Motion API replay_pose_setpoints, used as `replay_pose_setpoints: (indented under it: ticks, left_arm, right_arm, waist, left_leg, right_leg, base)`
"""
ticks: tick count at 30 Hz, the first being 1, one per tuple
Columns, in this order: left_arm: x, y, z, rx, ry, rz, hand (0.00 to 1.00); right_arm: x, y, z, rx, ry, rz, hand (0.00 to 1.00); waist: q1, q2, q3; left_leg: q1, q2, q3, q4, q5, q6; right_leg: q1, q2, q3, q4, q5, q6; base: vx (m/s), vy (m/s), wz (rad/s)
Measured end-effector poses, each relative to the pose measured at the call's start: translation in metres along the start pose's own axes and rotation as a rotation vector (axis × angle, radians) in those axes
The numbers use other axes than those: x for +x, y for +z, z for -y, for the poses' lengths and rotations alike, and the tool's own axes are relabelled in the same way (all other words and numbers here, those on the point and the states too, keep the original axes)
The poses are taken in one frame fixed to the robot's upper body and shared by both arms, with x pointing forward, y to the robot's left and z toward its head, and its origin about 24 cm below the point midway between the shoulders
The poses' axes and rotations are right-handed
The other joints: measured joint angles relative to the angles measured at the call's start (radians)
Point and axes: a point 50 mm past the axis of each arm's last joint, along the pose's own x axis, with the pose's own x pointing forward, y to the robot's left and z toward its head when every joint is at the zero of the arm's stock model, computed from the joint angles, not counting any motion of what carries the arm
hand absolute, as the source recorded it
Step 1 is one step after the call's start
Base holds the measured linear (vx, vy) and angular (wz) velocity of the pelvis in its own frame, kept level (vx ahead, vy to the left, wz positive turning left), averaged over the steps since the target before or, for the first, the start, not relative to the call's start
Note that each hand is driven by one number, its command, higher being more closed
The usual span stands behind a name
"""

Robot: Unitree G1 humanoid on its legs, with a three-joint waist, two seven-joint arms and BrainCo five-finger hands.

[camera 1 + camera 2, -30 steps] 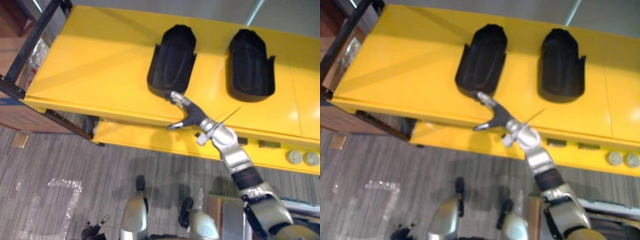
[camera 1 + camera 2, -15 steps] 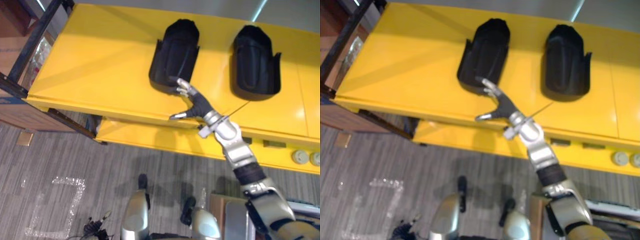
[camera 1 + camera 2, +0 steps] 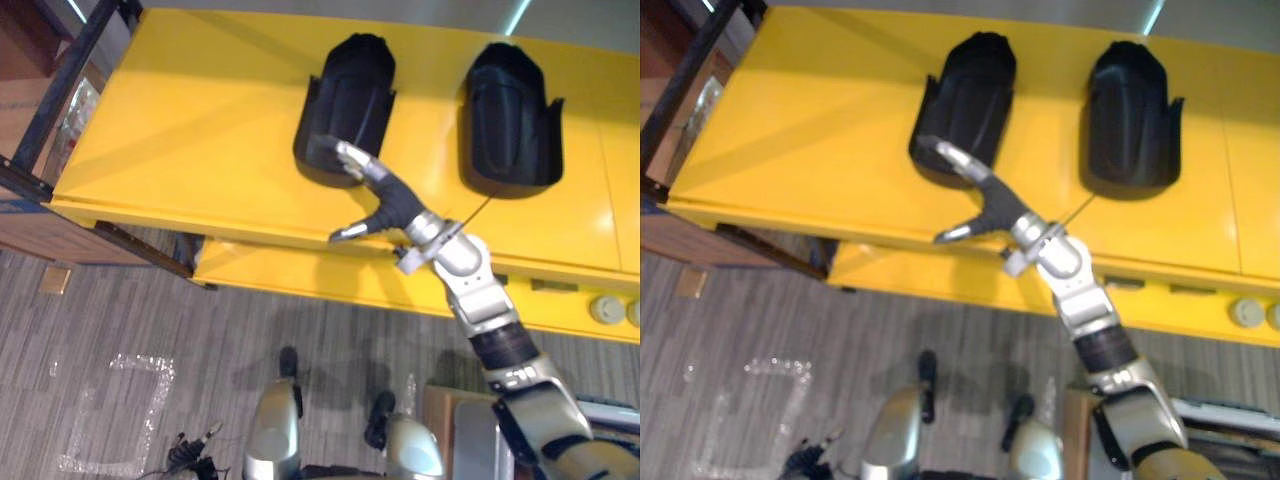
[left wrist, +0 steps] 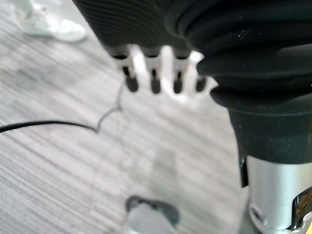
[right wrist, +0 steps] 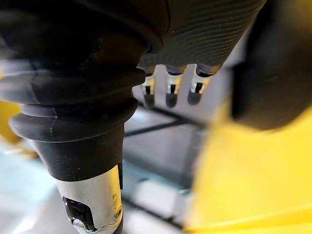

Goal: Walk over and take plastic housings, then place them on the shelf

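Two black plastic housings lie open side up on a yellow table top (image 3: 200, 130), the left housing (image 3: 350, 100) beside the right housing (image 3: 510, 115). My right hand (image 3: 395, 205) reaches in from the lower right, open. Its straight fingers (image 3: 345, 155) lie at the left housing's near rim and its thumb (image 3: 345, 233) spreads out over the table's front edge. In the right wrist view a housing (image 5: 278, 63) shows as a dark mass past the fingers (image 5: 168, 92), above the yellow top (image 5: 253, 180). My left hand (image 4: 156, 78) hangs over the grey floor with relaxed fingers, holding nothing.
A lower yellow tier (image 3: 300, 275) juts out under the table's front, with round grey parts (image 3: 605, 308) at its right end. A dark metal rack (image 3: 60, 90) and a cardboard box (image 3: 30, 230) stand to the left. Clear plastic wrap (image 3: 110, 410) lies on the floor. A person's white shoe (image 4: 48, 27) is nearby.
My right hand has risen, its fingertips staying by the left housing's near rim. The housings have not moved.
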Motion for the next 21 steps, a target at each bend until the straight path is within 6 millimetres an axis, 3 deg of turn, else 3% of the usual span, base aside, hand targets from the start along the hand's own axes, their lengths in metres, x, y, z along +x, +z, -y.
replay_pose_setpoints:
  ticks: [5,8,14,21]
  left_arm:
    - [-0.002,-0.006,0.006,0.012,-0.014,-0.005,0.00]
    - [-0.003,-0.012,0.010,0.015,-0.018,-0.025,0.00]
    - [-0.006,-0.018,0.020,0.006,-0.033,-0.045,0.00]
    - [-0.009,-0.024,0.020,0.022,-0.036,-0.049,0.00]
  right_arm:
    - [0.025,0.001,-0.045,0.169,0.027,0.010,0.00]
    - [0.037,-0.014,-0.061,0.273,-0.066,-0.074,0.00]
    - [0.042,-0.051,-0.080,0.352,-0.293,-0.274,0.00]
    - [0.046,-0.066,-0.078,0.282,-0.473,-0.370,0.00]
  waist:
    - [0.005,-0.003,-0.002]
    - [0.011,-0.003,-0.002]
    - [0.042,-0.005,-0.003]
    - [0.044,-0.004,-0.004]
  left_leg:
    - [0.022,-0.004,-0.004,-0.037,0.012,-0.007]
    - [0.023,-0.011,-0.011,-0.050,0.018,-0.008]
    - [0.021,-0.021,-0.026,-0.064,0.027,-0.009]
    - [0.022,-0.029,-0.039,-0.067,0.030,-0.008]
  right_leg:
    - [0.016,0.002,-0.008,-0.016,0.000,0.000]
    - [0.025,0.000,-0.024,-0.025,0.000,0.000]
    - [0.029,-0.002,-0.035,-0.032,0.000,0.000]
    - [0.044,-0.004,-0.054,-0.038,-0.003,0.002]
  base:
    - [0.01,-0.006,0.03]
    - [0.02,-0.003,0.13]
    - [0.02,0.000,0.09]
    - [0.00,0.001,0.07]
